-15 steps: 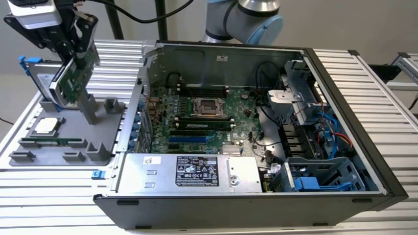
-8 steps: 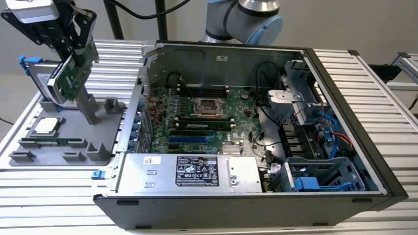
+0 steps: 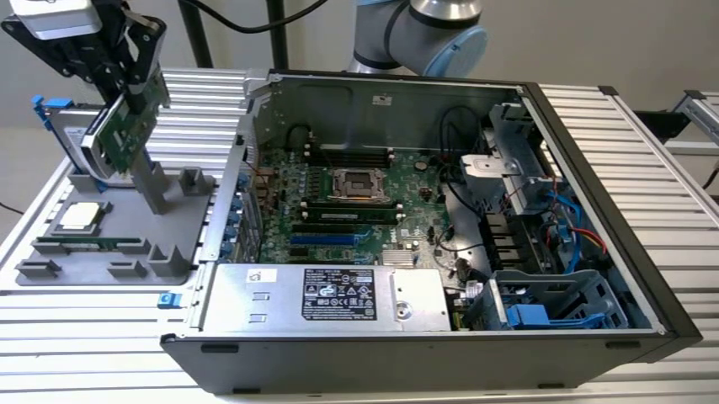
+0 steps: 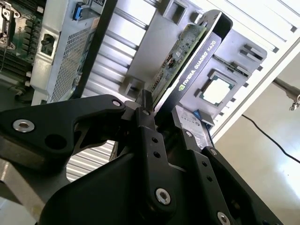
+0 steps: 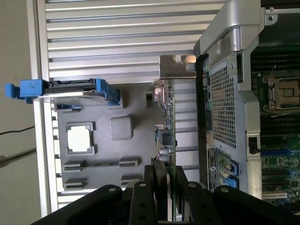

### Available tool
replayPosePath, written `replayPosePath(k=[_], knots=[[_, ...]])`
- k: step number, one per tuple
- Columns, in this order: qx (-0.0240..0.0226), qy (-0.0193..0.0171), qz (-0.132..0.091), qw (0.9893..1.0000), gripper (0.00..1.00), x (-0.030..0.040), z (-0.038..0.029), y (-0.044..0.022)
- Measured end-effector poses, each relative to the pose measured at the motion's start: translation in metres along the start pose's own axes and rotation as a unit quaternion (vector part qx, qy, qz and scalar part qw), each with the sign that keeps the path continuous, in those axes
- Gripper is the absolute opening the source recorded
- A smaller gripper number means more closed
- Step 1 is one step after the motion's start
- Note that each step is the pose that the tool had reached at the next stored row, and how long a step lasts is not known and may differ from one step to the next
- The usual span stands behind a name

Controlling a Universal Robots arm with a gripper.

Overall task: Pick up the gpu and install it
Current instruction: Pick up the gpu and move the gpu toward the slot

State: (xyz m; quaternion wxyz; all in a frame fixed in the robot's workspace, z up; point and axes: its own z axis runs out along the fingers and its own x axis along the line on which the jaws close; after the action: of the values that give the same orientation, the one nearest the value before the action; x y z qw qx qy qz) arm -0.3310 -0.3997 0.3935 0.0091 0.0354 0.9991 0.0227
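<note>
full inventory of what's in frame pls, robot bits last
gpu: one, green, held in the air over the holder
hard drive: one, silver in a blue frame, standing in the holder
processor chip: one, silver, lying in the holder
memory stick: one, green, in the holder
holder: one, grey, on the table at the exterior view's left of the case
case: one, black and silver, lying open, mid-table
motherboard: one, green, inside the case
power supply: one, silver, inside the case
table: one, slatted silver
arm: one, silver and blue, behind the case
gripper: one, black, jaws shut on the gpu
</note>
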Motion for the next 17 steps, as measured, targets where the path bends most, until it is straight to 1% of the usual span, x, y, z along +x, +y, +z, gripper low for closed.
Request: replayPosePath(k=[1,3,6,7,17], knots=[[0.0000,-0.0005,0.000,1.0000,0.00,0.0000,-0.0001,0.0000],[-0.0006,-0.0027,0.000,1.0000,0.00,0.0000,-0.0001,0.0000],[-0.0018,-0.0079,0.000,1.0000,0.00,0.0000,-0.0003,0.0000],[-0.0020,-0.0088,0.000,1.0000,0.00,0.0000,-0.0004,0.0000],[-0.0021,-0.0087,0.000,1.0000,0.00,0.0000,-0.0052,0.0003]])
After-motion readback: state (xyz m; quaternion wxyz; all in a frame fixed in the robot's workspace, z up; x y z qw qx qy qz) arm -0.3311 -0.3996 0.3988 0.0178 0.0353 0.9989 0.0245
